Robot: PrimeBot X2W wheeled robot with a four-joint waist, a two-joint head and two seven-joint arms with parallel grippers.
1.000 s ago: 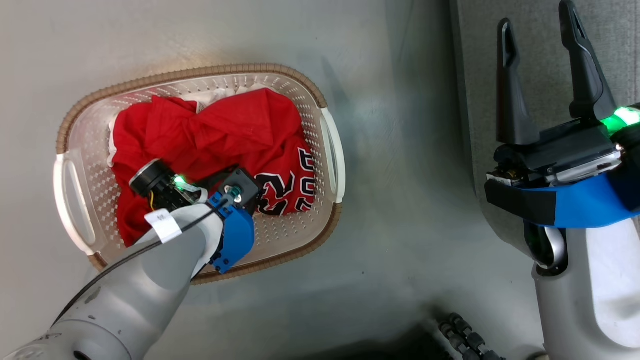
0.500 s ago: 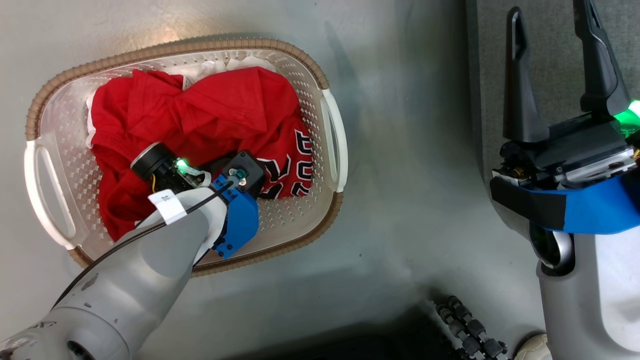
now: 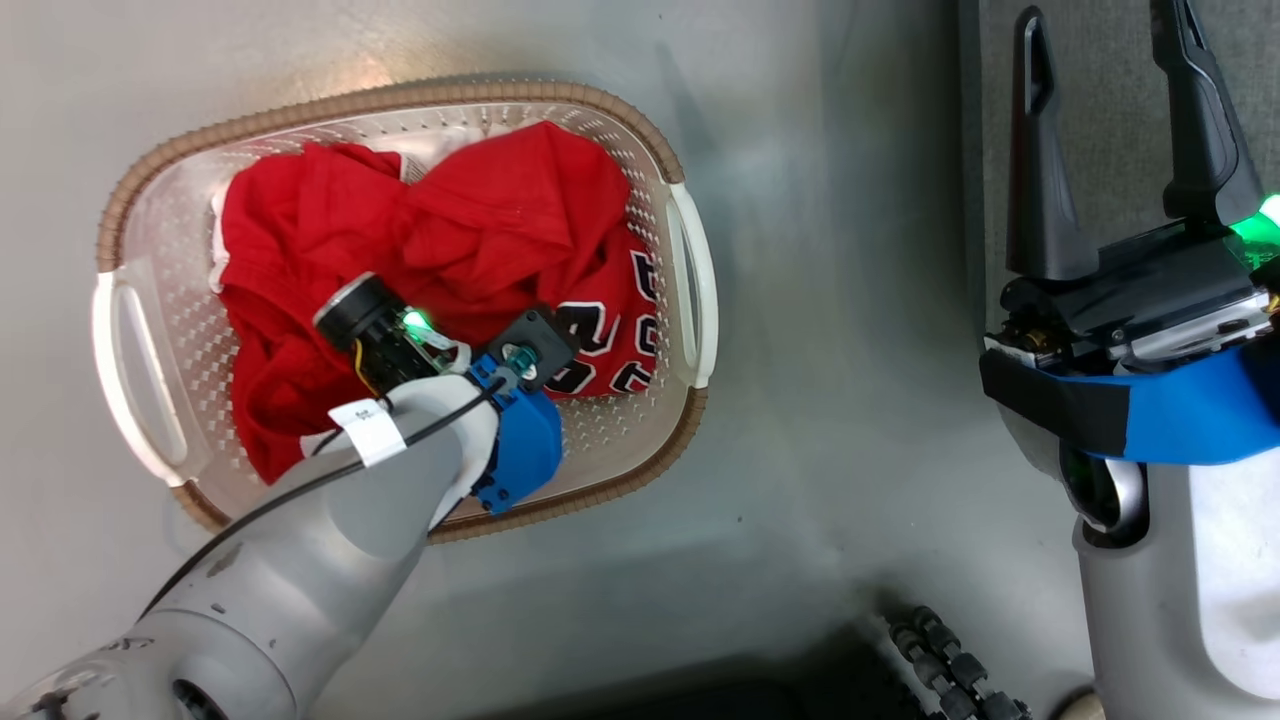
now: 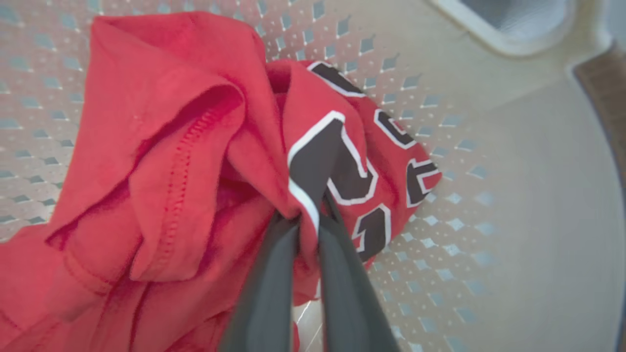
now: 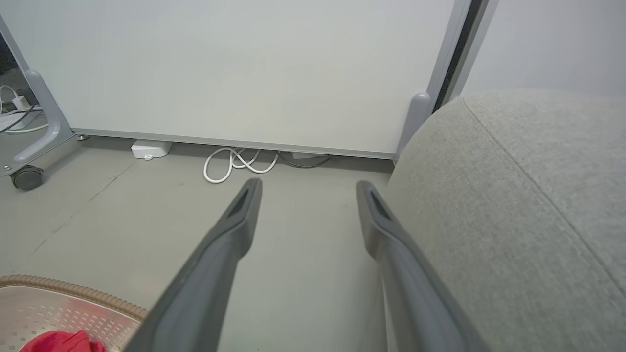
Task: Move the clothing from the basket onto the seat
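The clothing (image 4: 186, 161) lies heaped in the basket (image 3: 640, 130), a fold of it pinched in the closed left end effector (image 4: 305, 220), likely to lift it out in a bunch. Black-and-white numerals (image 4: 342, 166) just past its tips are creased, perhaps a 2. The right end effector (image 5: 308, 186) gapes empty, the seat (image 5: 513, 195) beside it.

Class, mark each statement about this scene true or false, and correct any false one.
1. The left gripper is shut on the jersey. True.
2. The right gripper holds cloth. False: the right gripper is open and empty.
3. The clothes lie on the sofa. False: the clothes are in the basket, not on the sofa.
4. The basket stands on the floor. True.
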